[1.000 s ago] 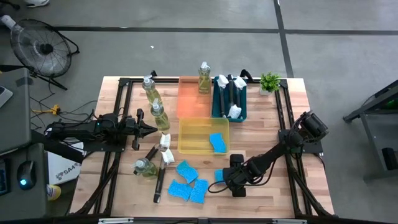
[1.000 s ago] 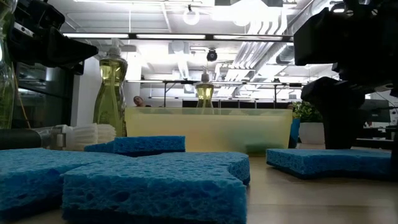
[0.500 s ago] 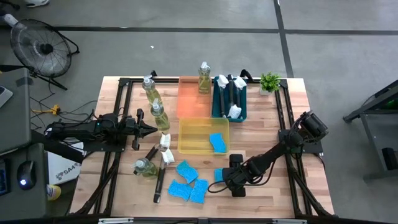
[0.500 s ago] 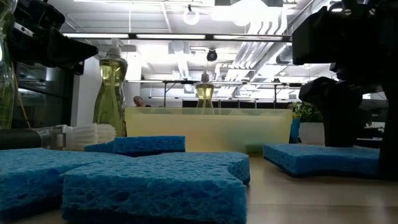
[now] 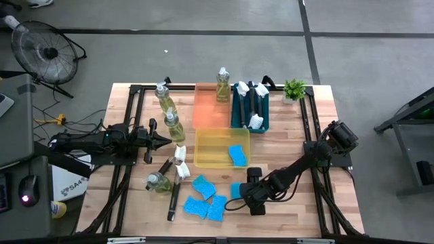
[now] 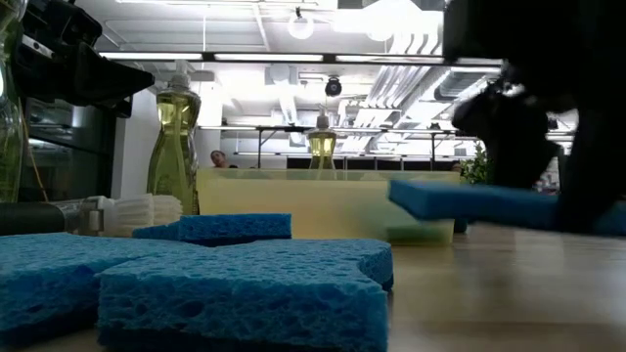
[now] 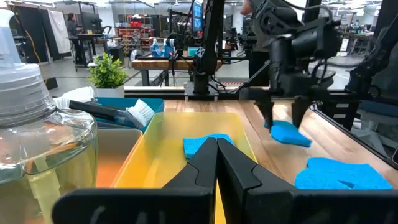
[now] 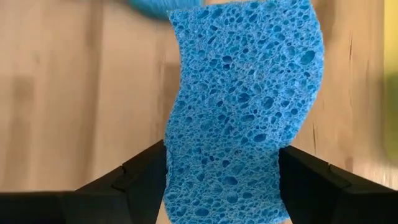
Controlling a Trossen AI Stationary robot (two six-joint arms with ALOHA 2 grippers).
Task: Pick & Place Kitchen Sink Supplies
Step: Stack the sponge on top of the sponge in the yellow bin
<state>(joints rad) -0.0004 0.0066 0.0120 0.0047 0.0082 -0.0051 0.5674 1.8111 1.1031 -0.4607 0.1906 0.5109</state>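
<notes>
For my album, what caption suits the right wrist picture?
Right gripper pinches a blue sponge just above the wooden table.

Blue sponge (image 8: 239, 106) pinched, lifted off table, others flat nearby (image 5: 203, 184)

You have a wooden table (image 5: 319, 135) with black rails on a grey floor. An orange tray (image 5: 205, 108) and a teal tray (image 5: 239, 116) sit side by side toward the far edge, with a yellow tray (image 5: 213, 150) just in front of them. A small green potted plant (image 5: 294, 89) stands near the far right corner. A black fan (image 5: 41, 51) stands on the floor beyond the far left corner.
</notes>
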